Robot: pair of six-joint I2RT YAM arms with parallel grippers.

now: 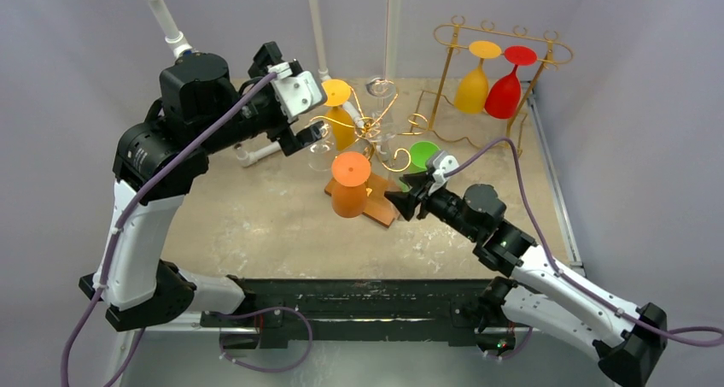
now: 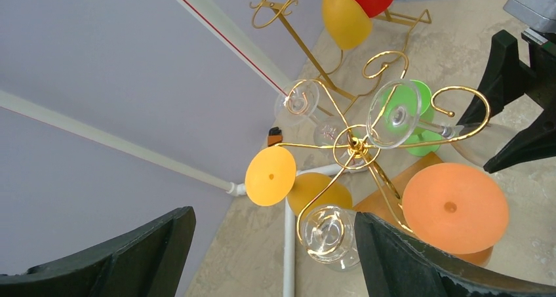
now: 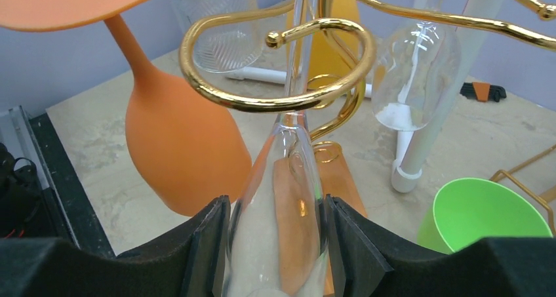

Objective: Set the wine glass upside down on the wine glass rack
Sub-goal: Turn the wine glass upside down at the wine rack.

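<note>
My right gripper (image 1: 401, 197) (image 3: 275, 244) is shut on the bowl of a clear wine glass (image 3: 282, 225), held foot-up. Its stem (image 3: 298, 61) passes through a gold hook (image 3: 275, 103) of the spiral wine glass rack (image 1: 369, 131). In the left wrist view its clear foot (image 2: 393, 113) lies at that hook. My left gripper (image 1: 300, 135) (image 2: 269, 257) is open, above the rack's left side, with another clear glass (image 2: 326, 233) hanging below its fingers, untouched.
The spiral rack also holds an orange glass (image 1: 350, 186), a yellow glass (image 1: 340, 114), a green glass (image 1: 423, 155) and clear glasses (image 3: 419, 67). It stands on a wooden base (image 1: 382, 206). A second gold rack (image 1: 529, 62) at back right holds yellow and red glasses. White pipes stand behind.
</note>
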